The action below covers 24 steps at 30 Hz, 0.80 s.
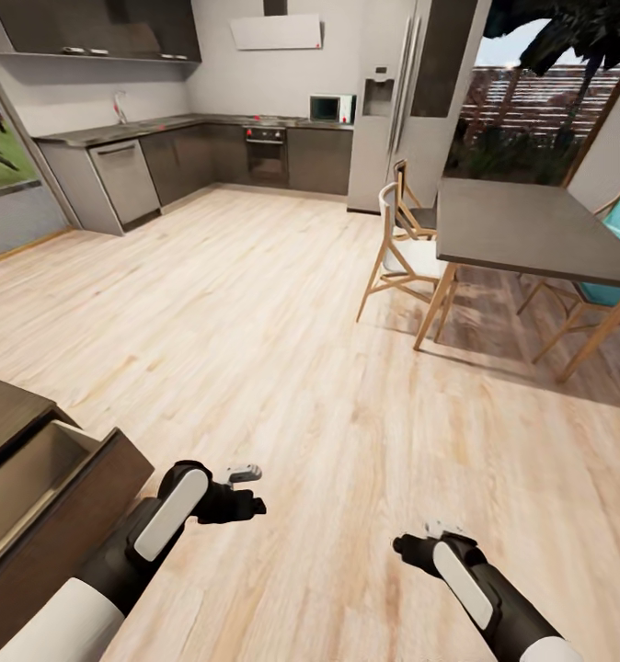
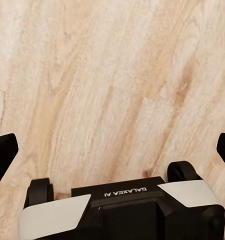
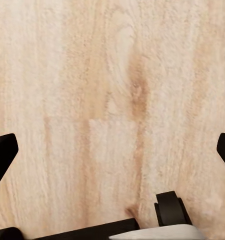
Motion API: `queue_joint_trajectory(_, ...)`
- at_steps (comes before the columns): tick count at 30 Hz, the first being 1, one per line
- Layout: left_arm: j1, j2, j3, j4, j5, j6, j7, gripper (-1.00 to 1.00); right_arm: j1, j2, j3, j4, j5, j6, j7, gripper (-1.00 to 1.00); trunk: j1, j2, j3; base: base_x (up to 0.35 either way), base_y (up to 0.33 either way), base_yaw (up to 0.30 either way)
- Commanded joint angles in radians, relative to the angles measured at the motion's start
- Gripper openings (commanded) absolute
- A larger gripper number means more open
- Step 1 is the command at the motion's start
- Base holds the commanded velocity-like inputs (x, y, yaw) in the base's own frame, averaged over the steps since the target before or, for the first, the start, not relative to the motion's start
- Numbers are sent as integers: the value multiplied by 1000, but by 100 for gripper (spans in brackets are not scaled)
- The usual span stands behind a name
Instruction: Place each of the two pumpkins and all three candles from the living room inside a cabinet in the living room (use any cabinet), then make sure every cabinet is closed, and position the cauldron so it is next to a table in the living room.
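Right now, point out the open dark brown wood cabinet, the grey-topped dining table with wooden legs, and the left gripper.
Open dark brown wood cabinet [image 1: 117, 478]: head view, on its swung-out front panel.
Grey-topped dining table with wooden legs [image 1: 531, 230]: head view, on the bare tabletop.
Left gripper [image 1: 247, 489]: head view, between its fingertips.

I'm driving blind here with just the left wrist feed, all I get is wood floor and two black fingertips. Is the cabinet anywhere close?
Observer: Yes. In the head view the dark brown cabinet sits beside the left arm with a compartment standing open, pale inside.
Operator: Anything in that compartment?
Observer: The part that shows looks bare; the rest runs past the picture's edge.
Operator: Is the right gripper carrying something?
Observer: No. The right gripper is open, fingers spread over bare floor.
Operator: What's ahead?
Observer: A grey-topped dining table with wooden chairs ahead to the right, and the kitchen counter along the far wall.
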Motion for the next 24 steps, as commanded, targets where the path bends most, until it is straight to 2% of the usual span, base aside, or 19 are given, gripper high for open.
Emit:
queue_joint_trajectory(1,-1,-1,-3,-1,10,0,10,100,-2,-5,6,3,-11,0,-10,100,0,0,-2,0,0,-179)
queue_joint_trajectory(9,-1,-9,-9,0,10,0,10,100,-3,-24,-7,19,-11,-3,45,100,0,0,-12,0,0,-207)
queue_joint_trajectory(24,-1,-10,-9,-1,10,0,10,100,-3,-28,-20,20,-10,-7,54,100,0,0,-28,0,-1,-224)
